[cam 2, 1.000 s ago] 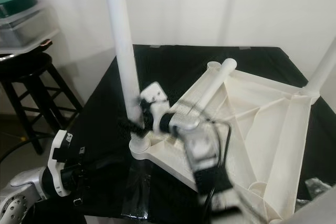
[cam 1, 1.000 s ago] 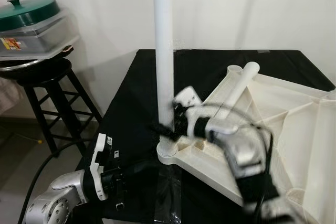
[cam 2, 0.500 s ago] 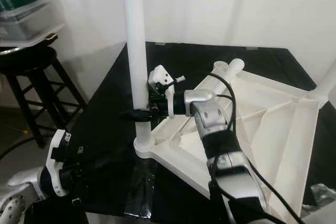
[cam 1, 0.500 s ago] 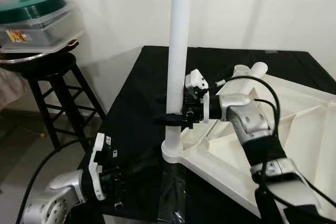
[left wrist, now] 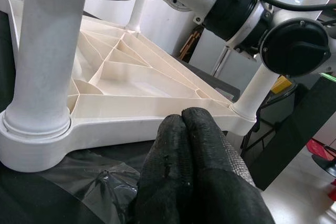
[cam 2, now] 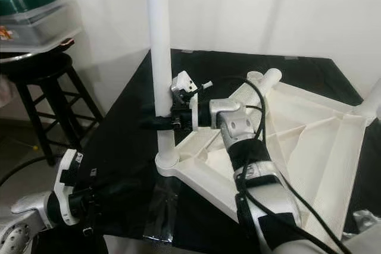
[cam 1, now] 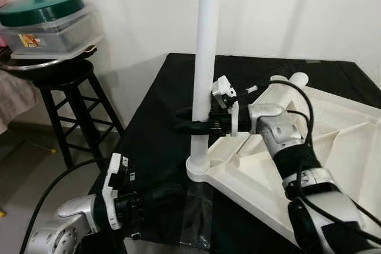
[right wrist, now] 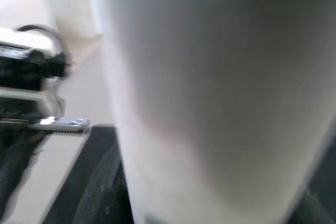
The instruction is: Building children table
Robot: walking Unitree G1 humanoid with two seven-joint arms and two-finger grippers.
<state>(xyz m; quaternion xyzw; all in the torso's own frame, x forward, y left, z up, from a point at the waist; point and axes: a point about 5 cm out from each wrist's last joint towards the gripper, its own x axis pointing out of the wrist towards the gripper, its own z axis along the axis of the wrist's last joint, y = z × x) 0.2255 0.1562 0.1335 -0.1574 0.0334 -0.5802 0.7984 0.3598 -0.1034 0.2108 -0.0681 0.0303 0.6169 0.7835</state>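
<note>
Left eye view: a white plastic table top lies upside down on a black-covered surface, its ribbed underside facing up, with one corner near the surface's front left edge. From that corner's round socket a white tubular leg stands upright. A second leg lies across the underside, its rounded end toward the wall, and the right eye view shows a third leg rising at the far right corner. With one more upright leg in the left wrist view, that makes four legs counted, and one table top.

The right end effector is clenched on the upright leg, its two black fingers around the tube a little above the socket. The right wrist view is blurred, with the white tube very close.

The left end effector hangs low at the surface's front edge, fingers pressed together on nothing, just in front of the socket corner; a sheet of clear plastic film lies on the black cover there.

To the left, a black wooden stool carries a clear container with a green lid. A plain white wall stands behind, and the floor is light.
</note>
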